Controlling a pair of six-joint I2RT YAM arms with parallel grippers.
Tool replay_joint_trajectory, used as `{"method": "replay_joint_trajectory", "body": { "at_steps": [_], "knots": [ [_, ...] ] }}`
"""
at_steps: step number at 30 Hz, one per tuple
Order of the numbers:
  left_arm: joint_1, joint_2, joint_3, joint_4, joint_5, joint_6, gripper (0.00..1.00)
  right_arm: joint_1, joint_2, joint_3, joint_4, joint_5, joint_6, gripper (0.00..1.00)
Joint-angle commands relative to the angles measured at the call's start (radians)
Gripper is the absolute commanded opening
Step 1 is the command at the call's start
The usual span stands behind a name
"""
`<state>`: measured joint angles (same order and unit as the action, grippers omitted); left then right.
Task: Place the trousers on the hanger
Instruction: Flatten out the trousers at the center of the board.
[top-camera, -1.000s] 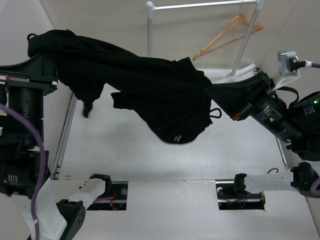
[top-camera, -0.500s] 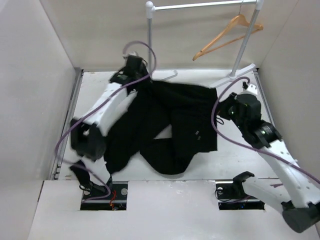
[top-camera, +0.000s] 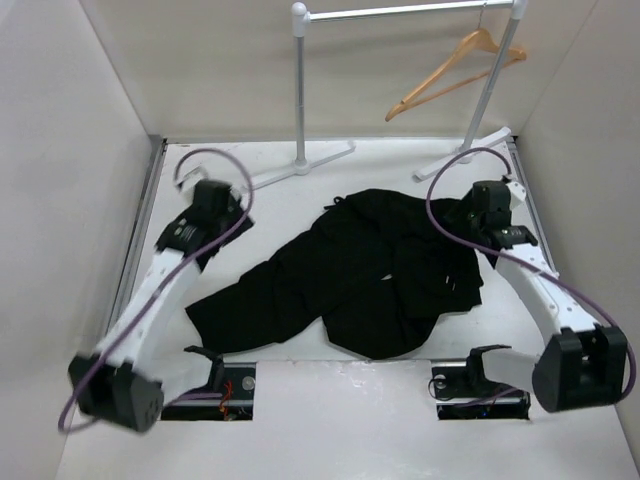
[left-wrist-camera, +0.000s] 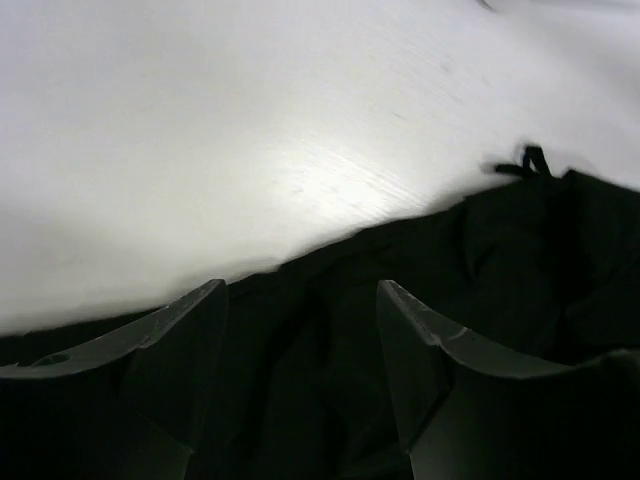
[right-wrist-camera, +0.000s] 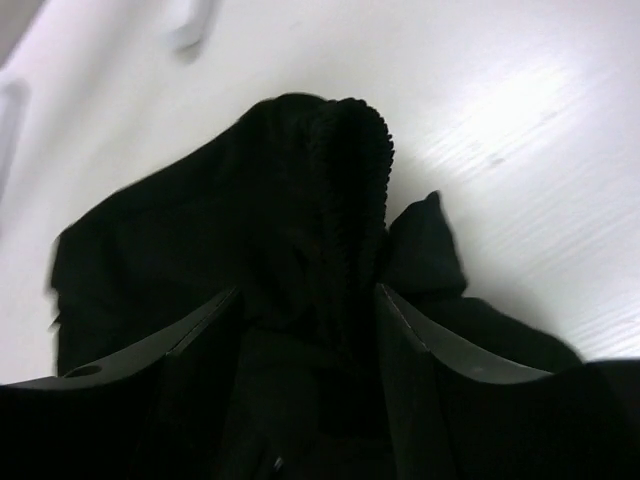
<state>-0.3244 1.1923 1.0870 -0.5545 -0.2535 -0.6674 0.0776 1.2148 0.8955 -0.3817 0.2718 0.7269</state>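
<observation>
Left tool (left-wrist-camera: 300, 290) spread apart above crumpled plain black soft-fabric trousers (top-camera: 370, 285), right tool (right-wrist-camera: 308, 292) parted, bunched cloth seen between.

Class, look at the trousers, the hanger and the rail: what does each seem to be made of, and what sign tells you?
Trousers: soft matte black cloth, lying in crumpled folds, with a ribbed band. Hanger: probably pale wood, warm tan and matte. Rail: likely metal, smooth with a silvery sheen.
</observation>
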Motion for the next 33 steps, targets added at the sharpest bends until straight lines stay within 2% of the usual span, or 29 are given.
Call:
{"method": "replay_joint_trajectory", "body": {
  "at_steps": [1,2,4,6,7,8,10,13,14,17,19,22,25,30,33],
  "knots": [
    [0.066,-0.137,-0.163,-0.217,-0.056,-0.118,0.59,0.108,-0.101,-0.016,0.066,0.012,-0.009,0.59],
    [0.081,-0.167,-0.197,-0.258,-0.052,-0.139,0.6,0.147,-0.118,-0.036,0.066,0.004,-0.003,0.56],
    [0.113,-0.203,-0.257,-0.304,-0.047,-0.187,0.61,0.226,-0.124,-0.056,0.064,-0.009,-0.003,0.44],
    [0.172,-0.212,-0.318,-0.294,-0.026,-0.233,0.63,0.28,-0.121,-0.066,0.056,-0.037,-0.003,0.18],
    [0.196,-0.206,-0.338,-0.279,-0.003,-0.242,0.64,0.294,-0.12,-0.066,0.052,-0.045,-0.006,0.12],
    [0.228,-0.194,-0.366,-0.242,0.031,-0.25,0.64,0.3,-0.123,-0.067,0.047,-0.043,-0.007,0.11],
    [0.285,-0.168,-0.413,-0.17,0.086,-0.261,0.63,0.299,-0.13,-0.067,0.035,-0.034,-0.018,0.13],
    [0.337,-0.119,-0.447,-0.089,0.097,-0.262,0.62,0.21,-0.138,-0.063,0.029,-0.032,-0.033,0.17],
    [0.342,-0.097,-0.449,-0.067,0.096,-0.262,0.62,0.181,-0.132,-0.055,0.033,-0.042,-0.038,0.23],
    [0.328,-0.028,-0.45,0.001,0.079,-0.259,0.56,0.114,-0.054,-0.018,0.053,-0.043,-0.04,0.52],
    [0.316,0.01,-0.452,0.034,0.066,-0.258,0.44,0.064,0.012,0.009,0.082,-0.036,-0.037,0.61],
    [0.313,0.044,-0.453,0.071,0.071,-0.253,0.27,-0.017,0.098,0.052,0.109,-0.013,-0.032,0.68],
    [0.305,0.062,-0.455,0.079,0.077,-0.25,0.14,-0.107,0.188,0.101,0.128,0.027,-0.034,0.7],
    [0.31,0.073,-0.504,0.108,0.085,-0.236,0.05,-0.216,0.396,0.233,0.129,-0.031,-0.044,0.7],
    [0.341,0.067,-0.521,0.122,0.1,-0.227,0.02,-0.235,0.433,0.227,0.13,-0.049,-0.058,0.7]
  ]
}}
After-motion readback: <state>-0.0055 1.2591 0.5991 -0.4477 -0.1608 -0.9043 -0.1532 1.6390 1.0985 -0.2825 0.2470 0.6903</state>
